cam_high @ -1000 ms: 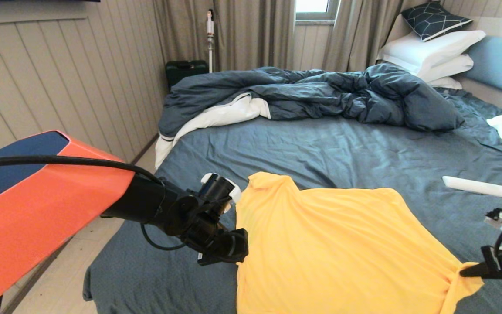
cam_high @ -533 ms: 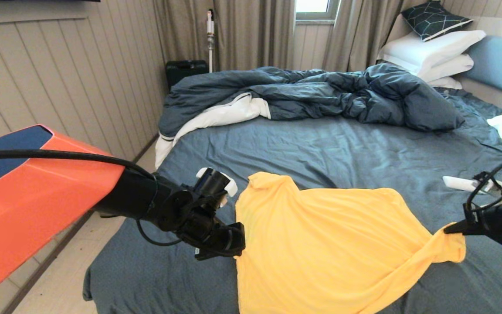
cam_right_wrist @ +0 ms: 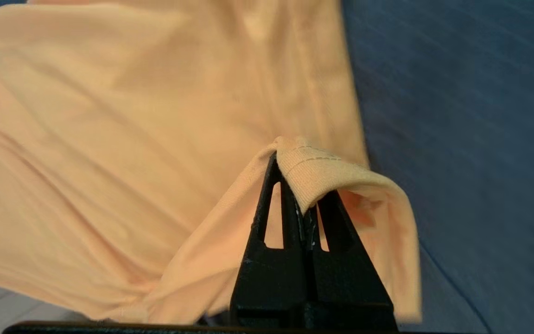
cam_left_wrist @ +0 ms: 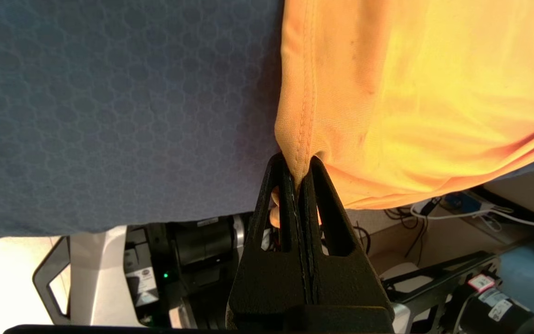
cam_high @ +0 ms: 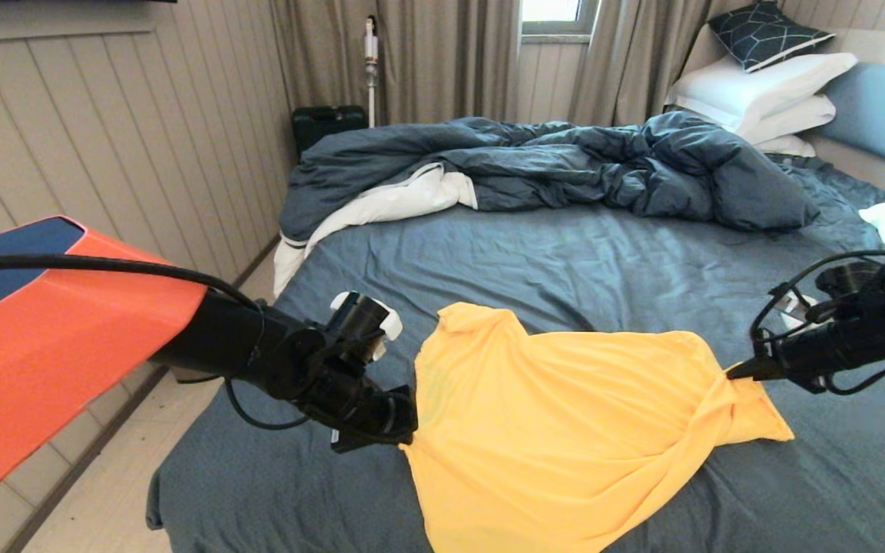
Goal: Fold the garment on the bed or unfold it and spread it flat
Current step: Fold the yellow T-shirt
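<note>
Garment (cam_high: 565,430) lay at bed's (cam_high: 565,261) near edge; left gripper (cam_high: 406,418) and right gripper (cam_high: 733,373) each clamped its hem.

Yellow-orange garment (cam_high: 565,430), slate-blue bed (cam_high: 565,269) sheet, dark blue duvet (cam_high: 565,165), white pillows (cam_high: 757,88).

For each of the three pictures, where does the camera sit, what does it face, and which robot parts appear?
Head view: on the head, facing down at the bed; both arms show, left gripper, right gripper.
Left wrist view: behind the shut jaws, facing the garment hem and sheet.
Right wrist view: behind the shut jaws, facing a pinched garment edge.
Shared: all three show the garment and the blue sheet.
</note>
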